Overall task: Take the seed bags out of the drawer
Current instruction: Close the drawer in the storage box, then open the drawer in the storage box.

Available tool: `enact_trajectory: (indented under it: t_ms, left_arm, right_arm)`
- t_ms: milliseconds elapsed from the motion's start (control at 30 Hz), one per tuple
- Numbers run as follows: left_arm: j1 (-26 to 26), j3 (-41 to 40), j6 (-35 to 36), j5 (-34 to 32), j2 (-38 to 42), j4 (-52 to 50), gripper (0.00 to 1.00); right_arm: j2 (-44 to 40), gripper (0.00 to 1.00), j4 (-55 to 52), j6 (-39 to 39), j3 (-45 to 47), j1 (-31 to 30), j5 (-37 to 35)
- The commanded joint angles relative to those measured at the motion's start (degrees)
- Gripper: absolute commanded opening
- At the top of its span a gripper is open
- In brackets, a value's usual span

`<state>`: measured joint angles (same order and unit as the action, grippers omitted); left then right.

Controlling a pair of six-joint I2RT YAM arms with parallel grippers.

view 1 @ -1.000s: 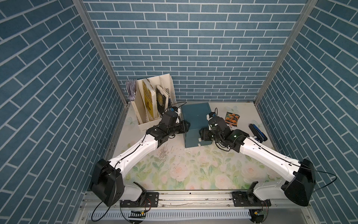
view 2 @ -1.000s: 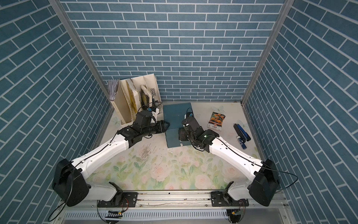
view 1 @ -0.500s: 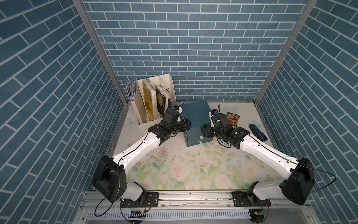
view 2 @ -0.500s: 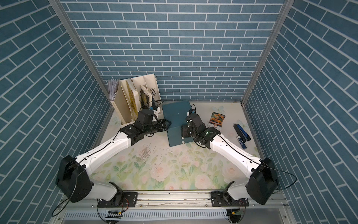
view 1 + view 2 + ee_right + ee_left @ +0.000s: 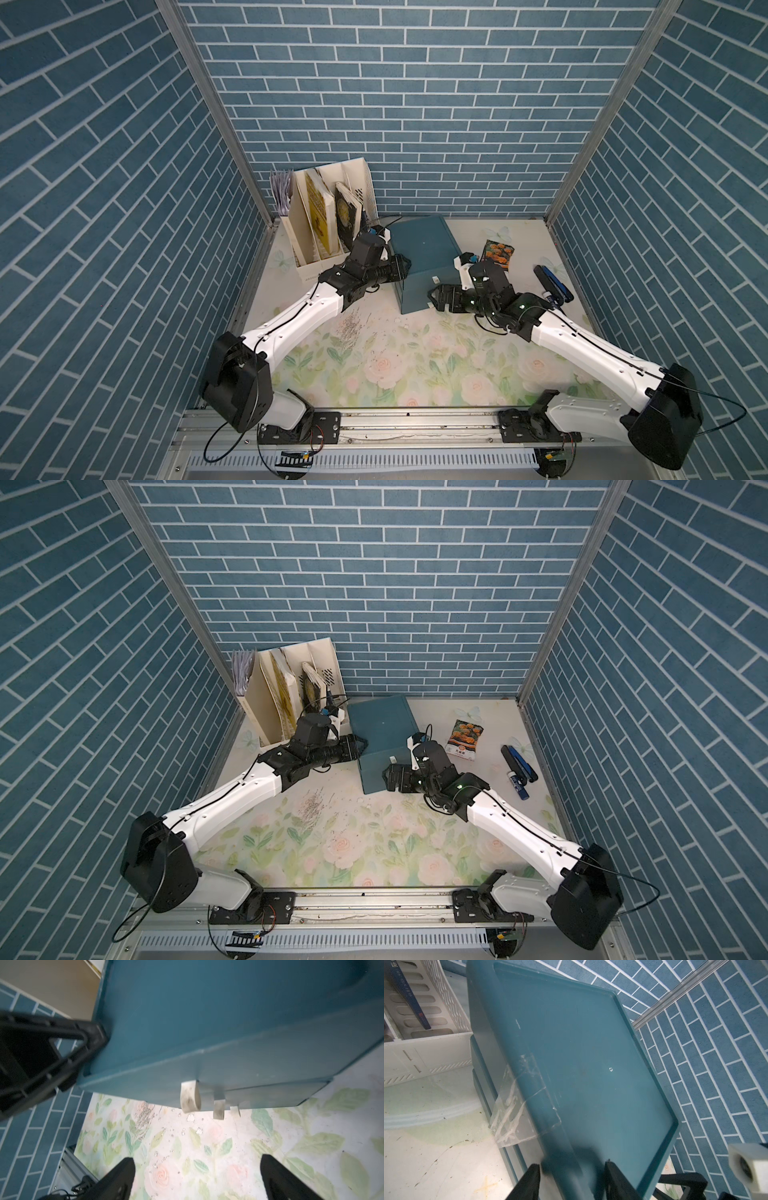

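Note:
A teal drawer unit (image 5: 424, 245) (image 5: 380, 725) stands at the back middle of the flowered mat, with its drawers pushed in. My left gripper (image 5: 405, 266) (image 5: 571, 1167) is shut on the unit's left top edge (image 5: 591, 1053). My right gripper (image 5: 433, 298) (image 5: 197, 1167) hangs wide open just before the drawer front, with only mat between its fingers. The white pull tabs (image 5: 190, 1097) lie a little beyond its fingertips. One seed bag (image 5: 498, 251) (image 5: 465, 739), with orange marigolds, lies flat on the mat right of the unit. No other seed bag is in view.
A cream file rack (image 5: 328, 220) with upright books stands left of the unit, close behind my left arm. A blue and black stapler and pen (image 5: 552, 284) lie by the right wall. Fine debris (image 5: 349, 328) is scattered on the mat in front. Clear tape (image 5: 519, 1105) sticks to the unit's side.
My right gripper has opened wide and drawn back a little from the drawer front. The left gripper has kept its hold on the unit's edge.

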<state>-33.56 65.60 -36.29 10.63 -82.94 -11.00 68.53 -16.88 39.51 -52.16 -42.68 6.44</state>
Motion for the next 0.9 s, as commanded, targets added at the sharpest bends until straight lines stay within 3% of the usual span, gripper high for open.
enact_trajectory:
  t_ms: [0,267,533,867]
  left_arm:
    - [0.3,-0.3,0.7,-0.4,-0.4,-4.0,0.54]
    - [0.3,-0.1,1.1,-0.5,-0.7,-4.4,0.54]
    - [0.5,0.0,1.1,-0.4,-0.8,-4.0,0.54]
    - [0.8,0.2,1.5,-0.1,-0.8,-4.5,0.54]
  right_arm:
    - [-1.3,1.00,7.8,5.9,4.2,0.2,5.2]
    - [0.2,0.99,19.5,12.8,10.6,0.5,7.6]
    - [2.2,0.69,30.5,17.3,16.5,2.6,8.1]
    - [7.3,0.56,39.1,18.2,18.1,3.8,8.2]
